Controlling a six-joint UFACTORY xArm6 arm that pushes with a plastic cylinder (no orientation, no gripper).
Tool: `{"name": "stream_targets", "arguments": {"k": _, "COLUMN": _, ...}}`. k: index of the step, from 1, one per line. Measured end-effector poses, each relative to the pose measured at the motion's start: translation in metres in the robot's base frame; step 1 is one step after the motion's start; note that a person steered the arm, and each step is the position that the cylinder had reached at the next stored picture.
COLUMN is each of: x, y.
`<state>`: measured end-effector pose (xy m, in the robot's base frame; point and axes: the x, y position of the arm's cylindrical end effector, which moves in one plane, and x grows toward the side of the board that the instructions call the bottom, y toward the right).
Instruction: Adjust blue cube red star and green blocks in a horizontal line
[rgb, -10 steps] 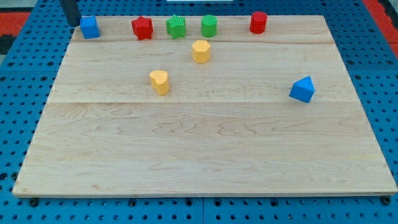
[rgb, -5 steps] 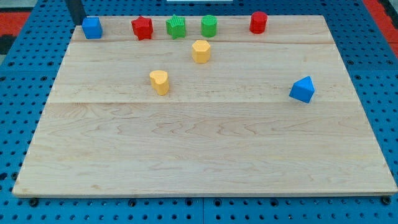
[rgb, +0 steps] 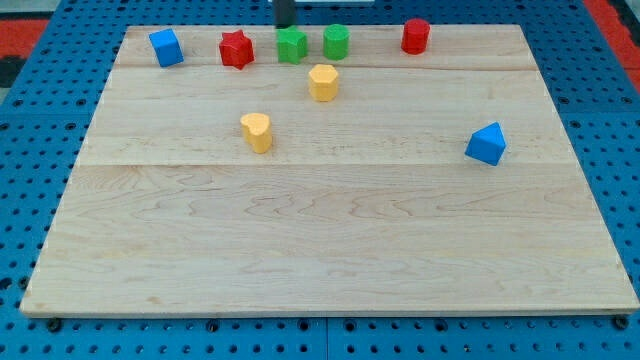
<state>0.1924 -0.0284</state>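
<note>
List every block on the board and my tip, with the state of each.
blue cube: resting, view's top left, leftmost in the top row
red star: resting, right of the cube
green block: just below my tip
green cylinder: upright, beside the other green
red cylinder: upright, apart at the right
yellow blocks: below the row
blue prism: alone, view's right
my tip: at the top edge

My tip (rgb: 285, 24) sits at the view's top edge, just above the green block (rgb: 291, 44). The red star (rgb: 237, 49) and blue cube (rgb: 166, 47) lie to its left. The green cylinder (rgb: 336, 41) and red cylinder (rgb: 416, 35) lie to its right, all near the board's (rgb: 320, 240) top edge.
</note>
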Motion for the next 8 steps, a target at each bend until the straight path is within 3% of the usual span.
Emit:
{"name": "stream_targets", "arguments": {"k": 4, "x": 0.001, "y": 0.024}}
{"name": "stream_targets", "arguments": {"k": 5, "x": 0.037, "y": 0.016}}
{"name": "stream_targets", "arguments": {"k": 7, "x": 0.004, "y": -0.038}}
{"name": "stream_targets", "arguments": {"k": 8, "x": 0.005, "y": -0.026}}
